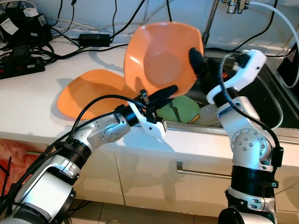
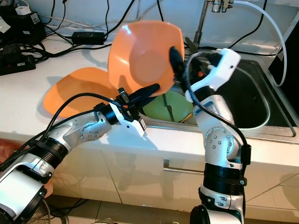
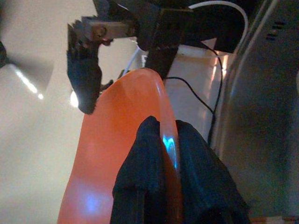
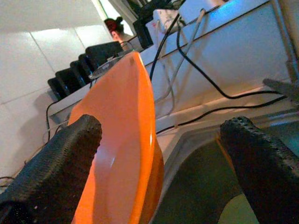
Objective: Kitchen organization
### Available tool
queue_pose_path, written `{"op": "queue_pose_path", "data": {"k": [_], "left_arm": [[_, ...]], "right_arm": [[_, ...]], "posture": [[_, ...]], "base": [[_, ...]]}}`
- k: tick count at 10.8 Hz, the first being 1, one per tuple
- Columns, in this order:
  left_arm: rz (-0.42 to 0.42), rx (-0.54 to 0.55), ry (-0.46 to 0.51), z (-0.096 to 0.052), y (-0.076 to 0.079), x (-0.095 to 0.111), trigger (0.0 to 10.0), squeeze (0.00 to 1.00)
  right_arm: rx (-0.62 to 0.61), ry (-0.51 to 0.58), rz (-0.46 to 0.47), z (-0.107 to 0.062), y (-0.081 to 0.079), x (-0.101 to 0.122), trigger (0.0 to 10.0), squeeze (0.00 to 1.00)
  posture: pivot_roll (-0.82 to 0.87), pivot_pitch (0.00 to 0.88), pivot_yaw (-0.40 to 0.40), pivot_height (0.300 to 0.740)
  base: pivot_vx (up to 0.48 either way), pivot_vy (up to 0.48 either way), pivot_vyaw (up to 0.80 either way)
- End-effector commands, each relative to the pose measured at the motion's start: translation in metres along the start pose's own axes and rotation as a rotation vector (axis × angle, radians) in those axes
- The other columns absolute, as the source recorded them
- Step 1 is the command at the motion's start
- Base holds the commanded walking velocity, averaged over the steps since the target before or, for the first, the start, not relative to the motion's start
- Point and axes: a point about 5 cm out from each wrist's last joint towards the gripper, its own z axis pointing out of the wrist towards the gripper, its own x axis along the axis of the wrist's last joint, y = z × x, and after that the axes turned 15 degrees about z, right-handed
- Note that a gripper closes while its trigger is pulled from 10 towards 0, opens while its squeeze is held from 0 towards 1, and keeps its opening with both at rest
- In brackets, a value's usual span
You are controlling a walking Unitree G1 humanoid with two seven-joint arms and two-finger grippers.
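We have an orange plate [image 1: 161, 58] held up on edge above the join between the white counter [image 1: 37, 100] and the sink [image 1: 268, 100], its hollow face turned toward our head. Our left gripper [image 1: 161, 95] pinches the plate's lower rim; the left wrist view shows both black fingers [image 3: 145, 158] closed flat on either side of the thin edge. Our right gripper [image 4: 159, 140] stands wide: one finger [image 1: 195, 58] lies against the plate's face near the right rim and the other stands well off over the sink, so we judge that the left claw alone carries the load.

A second orange plate [image 1: 86, 91] lies flat on the counter just to the left, beside the raised one. In the sink sit a green plate [image 1: 184, 109] and a pale dish [image 1: 208, 115]. Cables and a power strip [image 1: 21, 65] crowd the back of the counter.

The step in hand looks like our right gripper taking hold of the raised plate's right rim. To do it well, we would keep the left pinch firm, since a rim grip on a tall plate can twist. We would bring the right fingers squarely around the rim, hold the plate still as they close, and keep it well away from the cables.
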Motion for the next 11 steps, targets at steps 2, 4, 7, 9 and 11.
{"op": "queue_pose_path", "data": {"k": [2,4,7,9,11], "left_arm": [[0.039,0.095,0.082,0.011,-0.018,0.006,0.0,0.00],[0.020,0.126,0.113,0.010,-0.020,0.014,0.0,0.00],[-0.011,0.141,0.160,0.004,-0.018,0.026,0.0,0.00],[-0.020,0.138,0.182,-0.001,-0.015,0.032,0.0,0.00],[-0.002,0.146,0.186,-0.001,-0.017,0.032,0.0,0.00]], "right_arm": [[0.006,-0.106,0.043,0.002,0.001,-0.012,10.0,0.00],[0.021,-0.117,0.051,0.003,0.000,-0.012,9.1,0.00],[0.017,-0.114,0.060,0.005,0.001,-0.009,0.0,0.00],[-0.002,-0.126,0.094,0.004,0.003,-0.013,0.0,0.00],[-0.027,-0.180,0.145,0.002,0.007,-0.018,0.0,0.00]], "posture": [[0.09,0.007,-0.011,0.740],[0.09,0.008,-0.012,0.740],[0.10,0.011,-0.011,0.740],[0.10,0.012,-0.010,0.740],[0.10,0.015,-0.012,0.740]], "base": [[0.000,0.000,0.00],[0.000,0.000,0.00],[0.000,0.000,0.00],[0.000,0.000,0.00],[0.000,0.000,0.00]]}}
